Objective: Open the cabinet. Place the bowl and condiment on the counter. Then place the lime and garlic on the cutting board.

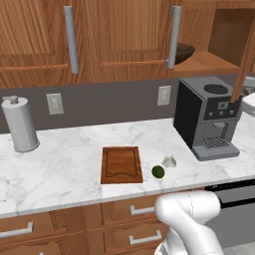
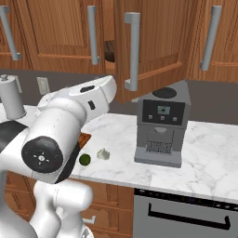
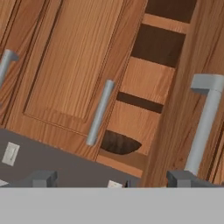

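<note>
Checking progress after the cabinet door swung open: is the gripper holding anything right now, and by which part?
Nothing is held. The gripper is open, its fingertips apart with only air between, facing the open reddish-brown wood cabinet.

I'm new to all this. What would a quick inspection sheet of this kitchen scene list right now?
Surface: white marble counter.
Job's things: cabinet door swung open; bowl on its lowest shelf; cutting board bare; lime and garlic on the counter right of the board; condiment not made out.
Clutter: coffee machine, grey canister.
Gripper: gripper open, empty, facing the cabinet.
Cables: nothing seen.
Surroundings: wall outlets, drawers below.
</note>
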{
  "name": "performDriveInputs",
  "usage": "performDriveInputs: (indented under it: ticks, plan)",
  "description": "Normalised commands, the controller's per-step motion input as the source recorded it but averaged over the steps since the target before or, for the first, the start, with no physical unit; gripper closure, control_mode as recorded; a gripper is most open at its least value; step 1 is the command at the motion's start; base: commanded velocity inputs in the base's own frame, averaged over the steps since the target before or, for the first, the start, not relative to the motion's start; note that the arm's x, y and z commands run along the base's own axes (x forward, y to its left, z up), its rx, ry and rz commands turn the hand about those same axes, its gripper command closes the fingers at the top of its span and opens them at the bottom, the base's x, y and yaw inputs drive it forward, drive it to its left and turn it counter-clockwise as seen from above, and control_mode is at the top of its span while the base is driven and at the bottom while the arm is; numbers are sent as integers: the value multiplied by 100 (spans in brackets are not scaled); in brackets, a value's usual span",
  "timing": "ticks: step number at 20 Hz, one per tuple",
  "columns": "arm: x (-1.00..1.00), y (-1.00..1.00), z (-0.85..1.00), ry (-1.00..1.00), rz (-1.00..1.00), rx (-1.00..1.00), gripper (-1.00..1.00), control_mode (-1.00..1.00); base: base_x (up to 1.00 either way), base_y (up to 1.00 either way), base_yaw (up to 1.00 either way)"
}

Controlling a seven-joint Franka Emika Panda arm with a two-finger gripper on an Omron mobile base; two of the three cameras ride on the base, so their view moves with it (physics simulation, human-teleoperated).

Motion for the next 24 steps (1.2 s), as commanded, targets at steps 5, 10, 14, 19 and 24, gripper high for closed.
performDriveInputs:
  ticks: [5,10,14,19,24]
  plan:
    - [40,10,0,6,-3,-6,-100,-100,0,0,0]
    - [45,10,0,12,-7,-6,-100,-100,0,0,0]
    - [37,13,0,13,-10,-9,-100,-100,0,0,0]
    - [25,8,-1,14,-12,-9,-100,-100,0,0,0]
    - [35,-1,-13,13,-3,-1,-100,-100,0,0,0]
